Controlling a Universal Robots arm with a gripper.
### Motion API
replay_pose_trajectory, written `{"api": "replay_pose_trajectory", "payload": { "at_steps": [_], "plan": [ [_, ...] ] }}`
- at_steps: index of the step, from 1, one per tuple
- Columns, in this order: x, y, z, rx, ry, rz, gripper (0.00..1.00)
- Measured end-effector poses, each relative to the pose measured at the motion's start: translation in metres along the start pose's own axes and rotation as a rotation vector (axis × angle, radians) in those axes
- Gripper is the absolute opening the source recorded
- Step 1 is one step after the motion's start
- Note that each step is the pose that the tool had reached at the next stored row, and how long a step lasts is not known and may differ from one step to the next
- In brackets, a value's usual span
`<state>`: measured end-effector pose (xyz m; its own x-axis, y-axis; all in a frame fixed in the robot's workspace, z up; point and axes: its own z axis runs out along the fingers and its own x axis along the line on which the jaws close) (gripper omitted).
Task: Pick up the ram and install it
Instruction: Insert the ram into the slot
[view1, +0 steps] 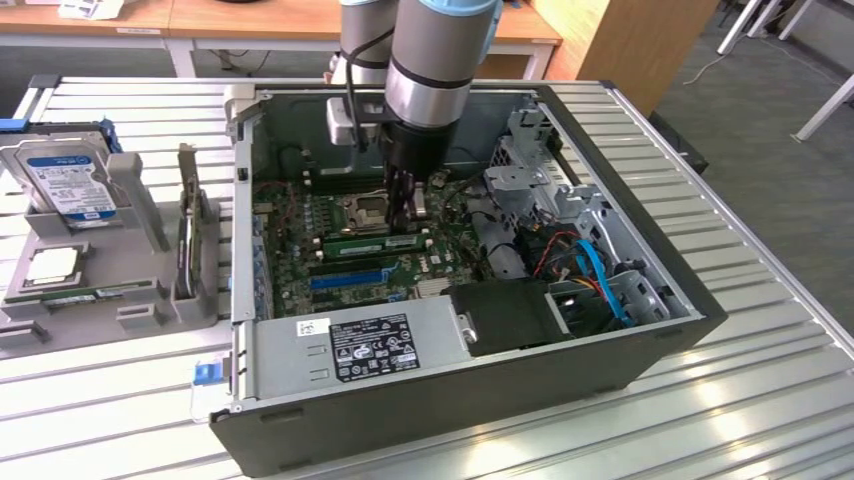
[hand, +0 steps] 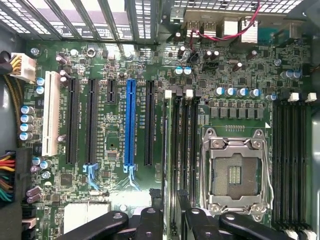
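Exterior view first: the arm reaches straight down into the open computer case (view1: 467, 420) lying on the slatted table (view1: 761, 400). The pincer (view1: 407, 200) hangs low over the motherboard (view1: 296, 235), with the empty processor socket (view1: 363, 210) just beside it. The ram (view1: 378, 243) lies directly below the pincer's tips, its long edge level with the board and sunk among the black memory slots. By my reading it sits in its slot rather than hanging free, though whether the end latches have caught is too small to tell. The vertical approach makes sense: a stick like this goes home only when pressed squarely down along the slot's line. Wrist view supplies what the arm's bulk hides from outside. Looking down past the black fingers (hand: 150, 220), it shows the pincer (hand: 173, 222) spread, with the ram (hand: 172, 160) running edge-on through the gap between the tips. A sliver of space seems to show on each side, so I judge the stick straddled, not pinched. The same view shows the pincer lined up lengthwise with the slot, the socket (hand: 235, 172) close on one side and the blue expansion slot (hand: 130, 125) a little farther off on the other. Height above the board reads better from the exterior view, which also adds a second green stick (view1: 100, 295) resting in a grey holder (view1: 147, 310) — well away from the pincer, outside the case.
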<state>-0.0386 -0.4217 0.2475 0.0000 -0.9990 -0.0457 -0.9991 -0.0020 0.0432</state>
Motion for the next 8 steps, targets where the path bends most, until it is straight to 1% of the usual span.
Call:
{"api": "replay_pose_trajectory", "payload": {
  "at_steps": [8],
  "plan": [
    [-0.0002,0.0000,-0.0044,0.0000,-0.0001,0.000,0.25]
  ]
}}
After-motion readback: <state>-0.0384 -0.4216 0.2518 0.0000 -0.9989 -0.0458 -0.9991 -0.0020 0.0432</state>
